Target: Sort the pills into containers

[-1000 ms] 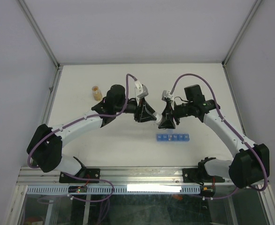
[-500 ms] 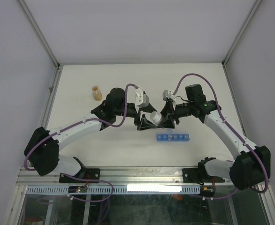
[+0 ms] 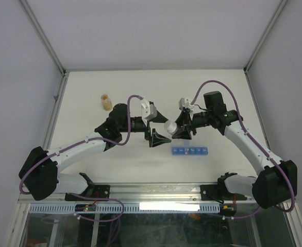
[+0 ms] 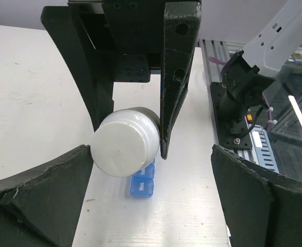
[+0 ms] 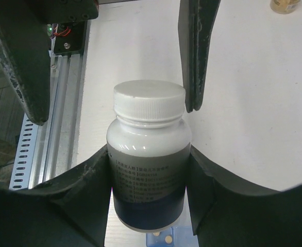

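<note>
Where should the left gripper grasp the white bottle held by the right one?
Probably by its ribbed cap, approached end-on: the right gripper clamps the white bottle round its body, so only the cap stands free, facing the open left gripper.

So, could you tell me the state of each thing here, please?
right hand: shut on the white bottle
white bottle: held, cap on
left hand: open, fingers either side of the cap
blue pill organizer: flat on the table, lids cannot tell
small amber bottle: upright on the table
</note>
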Controlling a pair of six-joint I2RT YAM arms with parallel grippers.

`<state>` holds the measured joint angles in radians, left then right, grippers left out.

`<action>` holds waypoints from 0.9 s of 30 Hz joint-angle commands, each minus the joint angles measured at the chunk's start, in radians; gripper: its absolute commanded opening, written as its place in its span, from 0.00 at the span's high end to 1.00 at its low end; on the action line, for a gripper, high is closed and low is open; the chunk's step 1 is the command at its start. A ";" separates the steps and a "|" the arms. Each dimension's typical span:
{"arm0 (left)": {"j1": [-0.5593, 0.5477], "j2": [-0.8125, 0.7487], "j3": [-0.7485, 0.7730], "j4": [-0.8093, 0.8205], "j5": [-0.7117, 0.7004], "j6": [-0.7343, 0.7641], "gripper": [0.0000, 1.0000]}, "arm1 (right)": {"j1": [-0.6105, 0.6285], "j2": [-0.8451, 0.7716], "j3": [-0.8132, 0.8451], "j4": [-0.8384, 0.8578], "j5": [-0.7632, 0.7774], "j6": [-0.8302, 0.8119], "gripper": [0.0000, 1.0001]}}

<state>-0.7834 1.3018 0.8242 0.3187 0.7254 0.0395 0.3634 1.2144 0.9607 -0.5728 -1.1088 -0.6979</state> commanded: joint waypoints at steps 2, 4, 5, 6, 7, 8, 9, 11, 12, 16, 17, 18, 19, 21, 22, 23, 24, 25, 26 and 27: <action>0.022 -0.047 -0.096 0.303 -0.069 -0.221 0.01 | -0.004 -0.024 0.048 0.039 -0.037 -0.024 1.00; 0.027 -0.052 -0.122 0.364 -0.083 -0.289 0.01 | -0.004 -0.024 0.047 0.039 -0.036 -0.026 1.00; 0.029 -0.055 -0.133 0.393 -0.086 -0.317 0.01 | -0.004 -0.024 0.047 0.038 -0.035 -0.027 1.00; 0.030 -0.060 -0.144 0.414 -0.090 -0.342 0.01 | -0.004 -0.023 0.047 0.038 -0.036 -0.028 1.00; 0.030 -0.065 -0.151 0.430 -0.090 -0.362 0.01 | -0.004 -0.021 0.047 0.038 -0.036 -0.029 1.00; 0.032 -0.076 -0.156 0.434 -0.092 -0.379 0.01 | -0.004 -0.019 0.048 0.036 -0.036 -0.029 1.00; 0.032 -0.087 -0.161 0.435 -0.101 -0.395 0.01 | -0.002 -0.019 0.048 0.036 -0.038 -0.030 1.00; 0.037 -0.113 -0.181 0.441 -0.128 -0.430 0.01 | -0.003 -0.018 0.048 0.034 -0.037 -0.032 1.00; 0.041 -0.128 -0.193 0.444 -0.145 -0.452 0.01 | -0.002 -0.017 0.047 0.035 -0.037 -0.032 1.00; 0.071 -0.160 -0.228 0.448 -0.188 -0.628 0.01 | -0.003 -0.016 0.044 0.035 -0.036 -0.037 1.00; 0.077 -0.159 -0.233 0.452 -0.195 -0.676 0.01 | -0.002 -0.014 0.044 0.034 -0.036 -0.037 1.00; 0.079 -0.154 -0.234 0.444 -0.205 -0.723 0.01 | -0.001 -0.012 0.044 0.034 -0.035 -0.038 1.00; 0.079 -0.149 -0.224 0.418 -0.224 -0.761 0.04 | 0.002 -0.009 0.044 0.034 -0.035 -0.038 1.00; 0.077 -0.134 -0.171 0.276 -0.257 -0.798 0.14 | 0.003 -0.006 0.044 0.033 -0.030 -0.039 1.00; 0.075 -0.129 -0.140 0.205 -0.275 -0.788 0.18 | 0.003 -0.003 0.045 0.034 -0.031 -0.039 1.00; 0.072 -0.126 -0.118 0.150 -0.294 -0.777 0.21 | 0.004 -0.003 0.044 0.033 -0.029 -0.039 1.00; 0.067 -0.128 -0.101 0.119 -0.313 -0.764 0.24 | 0.006 -0.002 0.044 0.033 -0.028 -0.039 1.00; 0.060 -0.130 -0.085 0.085 -0.333 -0.747 0.27 | 0.006 -0.001 0.045 0.033 -0.026 -0.040 1.00; 0.050 -0.133 -0.067 0.050 -0.353 -0.725 0.28 | 0.005 0.001 0.044 0.033 -0.025 -0.040 1.00; 0.040 -0.134 -0.046 0.013 -0.375 -0.704 0.29 | 0.005 0.003 0.044 0.033 -0.023 -0.041 1.00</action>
<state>-0.7170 1.1831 0.6765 0.4854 0.4568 -0.6701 0.3645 1.2160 0.9607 -0.5732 -1.1084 -0.7174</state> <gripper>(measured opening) 0.728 0.542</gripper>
